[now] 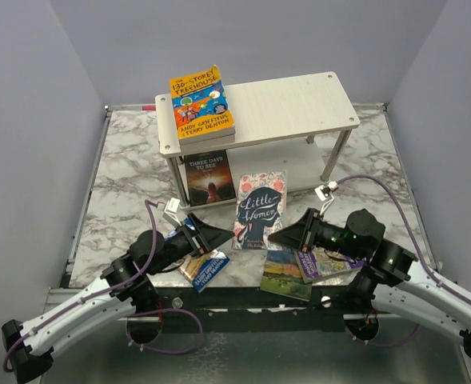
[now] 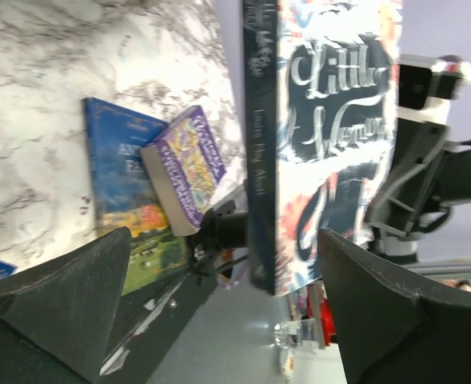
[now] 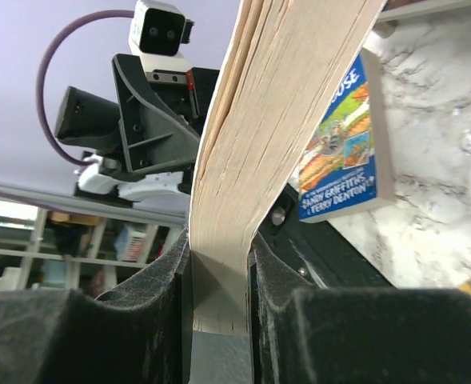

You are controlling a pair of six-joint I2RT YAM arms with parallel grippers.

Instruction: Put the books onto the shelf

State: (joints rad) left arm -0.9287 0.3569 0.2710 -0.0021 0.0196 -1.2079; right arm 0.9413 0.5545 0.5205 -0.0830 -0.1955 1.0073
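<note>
Black padded fingers (image 3: 139,320) of the right gripper (image 3: 219,264) are clamped on the cream page edge of the pale floral "Little Women" paperback (image 3: 275,120). It is held up on edge between the two grippers, just in front of the pale wood-grain two-tier shelf (image 1: 299,104). The left gripper (image 2: 225,234) is spread wide, its fingers clear of the book's spine and cover.

An orange "Treehouse" paperback (image 1: 201,102) is stacked on the shelf's top board, and a dark "Three Days to See" paperback (image 1: 209,178) is propped on the lower board. On the white marbled bench (image 1: 123,176), a purple paperback (image 1: 319,264) is laid across a blue landscape "Animal Farm" paperback (image 1: 281,274). A blue "Treehouse" paperback (image 1: 205,268) is seen beside the left gripper.
</note>
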